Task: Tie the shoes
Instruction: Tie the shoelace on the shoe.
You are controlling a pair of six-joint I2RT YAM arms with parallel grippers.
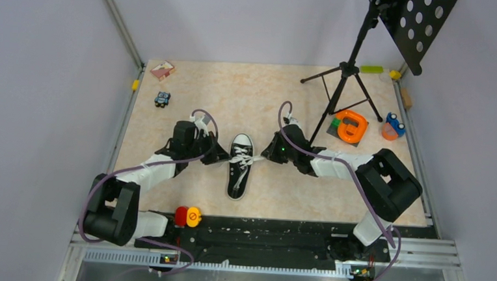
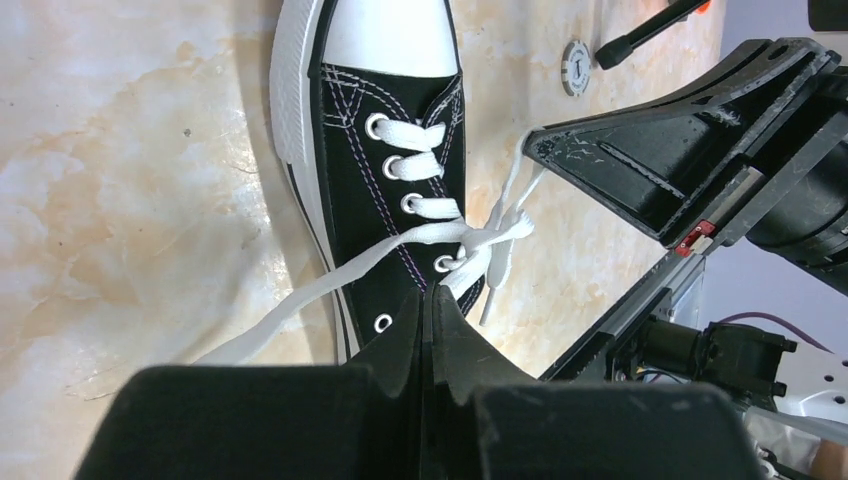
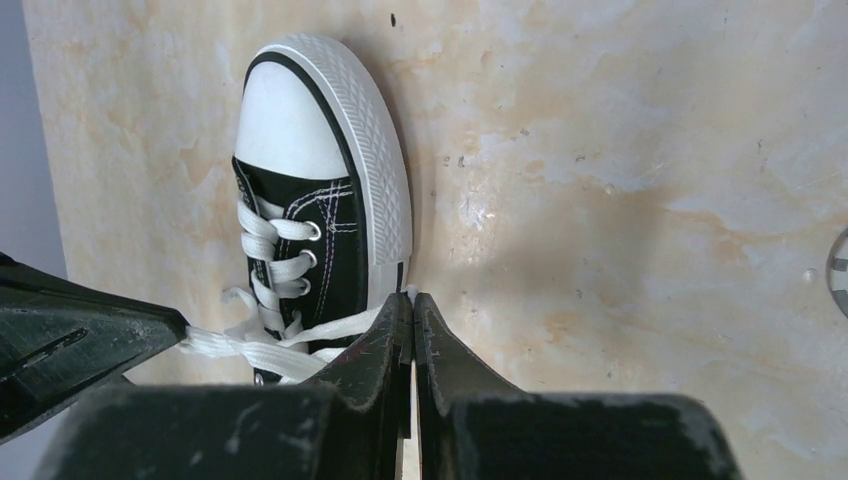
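Footwear sits at the centre of the top view: one black low-top canvas sneaker (image 1: 237,182) with a white rubber toe cap and white sole edge, standing sole-down on the beige marbled tabletop (image 1: 236,94) between the two arms. Its long axis runs almost straight up and down the frame, with the toe toward the upper edge and the heel toward the lower edge. Its long white laces (image 1: 245,158) cross over the tongue about midway along the shoe, and one strand stretches out to each side. In the left wrist view the left gripper (image 2: 430,300) has its jaws pressed together low in the frame, over the shoe's lower eyelets. A lace strand meets its tip, seen more plainly at the left edge of the right wrist view. The right gripper (image 3: 412,310) is likewise closed, tips together at the sole edge, pinching the strand that runs across the shoe. At the upper right of the top view an orange ring-shaped plastic piece (image 1: 351,127) lies on a dark square base beside the black tripod (image 1: 348,70), with a small blue and orange object (image 1: 393,126) near it. Whether either holds anything I cannot tell. A small pink box (image 1: 162,70) and a small blue toy car (image 1: 162,99) lie at the upper left.
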